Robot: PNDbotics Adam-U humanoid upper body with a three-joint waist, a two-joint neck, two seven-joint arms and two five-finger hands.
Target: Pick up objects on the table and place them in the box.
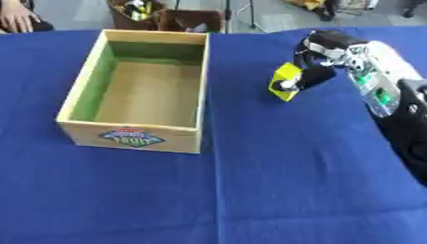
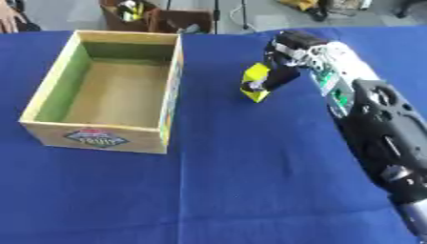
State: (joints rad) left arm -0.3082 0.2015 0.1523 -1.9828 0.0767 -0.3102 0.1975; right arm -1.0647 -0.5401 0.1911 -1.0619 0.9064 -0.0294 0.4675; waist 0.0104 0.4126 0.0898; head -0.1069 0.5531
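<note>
A blue cloth (image 1: 250,190) is spread over the whole table. On its left part an open wooden box (image 1: 133,131) with a green inside wall and a colourful sticker on the front is seen. Nothing can be seen inside the box. To the right of the box, well apart from it, a small yellow block (image 2: 254,82) is held by the robot's right hand (image 2: 279,71). The black fingers are curled around the yellow block, and the block is tilted. It cannot be told if the block is touching the cloth. The black and silver right arm (image 2: 367,119) is stretched in from the right side. The left hand is not seen.
</note>
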